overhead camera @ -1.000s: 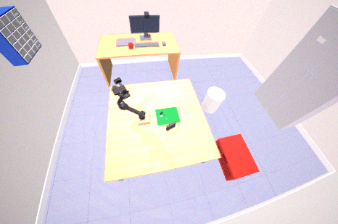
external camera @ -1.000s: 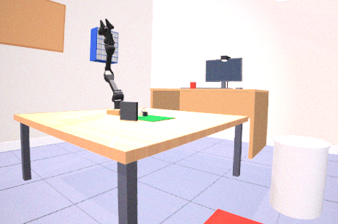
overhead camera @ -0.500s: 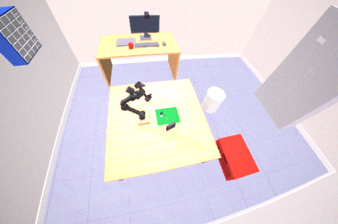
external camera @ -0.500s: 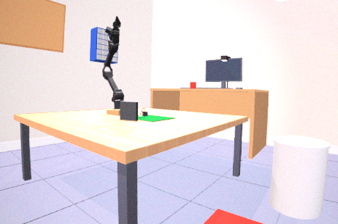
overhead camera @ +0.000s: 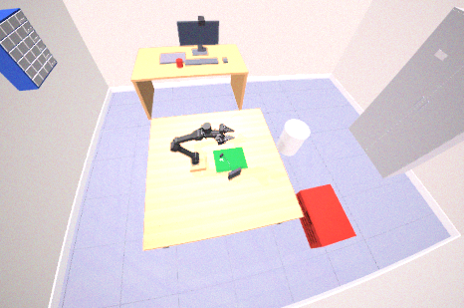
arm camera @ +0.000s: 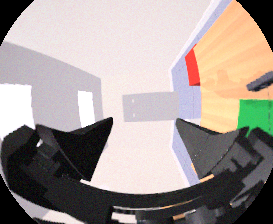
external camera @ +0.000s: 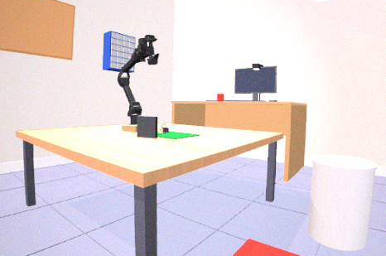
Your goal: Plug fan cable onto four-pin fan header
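Observation:
The green board [overhead camera: 239, 154] [external camera: 182, 135] [arm camera: 254, 112] lies flat on the table. The fan [overhead camera: 234, 173] [external camera: 147, 127] [arm camera: 262, 81], a dark block, stands beside it. A small dark piece [overhead camera: 222, 155] [external camera: 165, 130], seemingly the cable's plug, is over the board's left part in the top view, with a thin cable near it. The four-pin header is too small to make out, so whether the plug is on it cannot be told. My gripper [overhead camera: 233, 134] [external camera: 156, 47] [arm camera: 145, 120] is open and empty, high above the table and well away from plug and board.
The arm's wooden base block [overhead camera: 198, 164] [external camera: 129, 128] is beside the board on the table [overhead camera: 199, 208]. A desk [overhead camera: 154, 70] with a monitor [overhead camera: 198, 33] stands behind. A white bin [overhead camera: 294, 138] [external camera: 342, 202] and a red box [overhead camera: 329, 215] are on the floor.

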Tool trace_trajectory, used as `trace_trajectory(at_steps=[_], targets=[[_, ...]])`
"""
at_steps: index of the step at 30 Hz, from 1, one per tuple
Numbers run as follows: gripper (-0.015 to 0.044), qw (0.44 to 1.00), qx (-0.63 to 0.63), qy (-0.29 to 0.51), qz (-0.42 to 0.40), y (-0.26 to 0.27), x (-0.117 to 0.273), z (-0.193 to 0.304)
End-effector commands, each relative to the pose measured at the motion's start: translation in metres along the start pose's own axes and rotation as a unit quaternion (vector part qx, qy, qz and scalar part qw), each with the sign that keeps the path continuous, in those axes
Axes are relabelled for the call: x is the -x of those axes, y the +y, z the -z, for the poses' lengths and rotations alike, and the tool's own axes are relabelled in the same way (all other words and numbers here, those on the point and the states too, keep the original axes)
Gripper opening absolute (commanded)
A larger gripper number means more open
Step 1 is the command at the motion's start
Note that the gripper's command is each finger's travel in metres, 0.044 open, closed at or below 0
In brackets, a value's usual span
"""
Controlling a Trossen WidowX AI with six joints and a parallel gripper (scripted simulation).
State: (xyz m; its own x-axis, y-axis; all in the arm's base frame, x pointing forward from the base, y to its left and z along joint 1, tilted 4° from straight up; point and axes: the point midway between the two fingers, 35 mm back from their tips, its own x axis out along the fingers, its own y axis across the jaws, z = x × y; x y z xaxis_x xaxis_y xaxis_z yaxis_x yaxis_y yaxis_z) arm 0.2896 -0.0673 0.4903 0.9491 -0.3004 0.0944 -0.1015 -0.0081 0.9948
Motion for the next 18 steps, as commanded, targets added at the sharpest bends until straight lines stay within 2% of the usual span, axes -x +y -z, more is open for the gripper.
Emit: trace_trajectory(at_steps=[1,9,14,18], targets=[[0.044,0.991,-0.06,0.025,0.115,-0.069,-0.019,0.018],[0.044,0.927,-0.164,0.016,0.337,-0.199,-0.016,0.048],[0.044,0.857,-0.214,-0.028,0.468,-0.273,0.011,0.061],[0.044,0.779,-0.243,-0.09,0.571,-0.328,0.047,0.067]])
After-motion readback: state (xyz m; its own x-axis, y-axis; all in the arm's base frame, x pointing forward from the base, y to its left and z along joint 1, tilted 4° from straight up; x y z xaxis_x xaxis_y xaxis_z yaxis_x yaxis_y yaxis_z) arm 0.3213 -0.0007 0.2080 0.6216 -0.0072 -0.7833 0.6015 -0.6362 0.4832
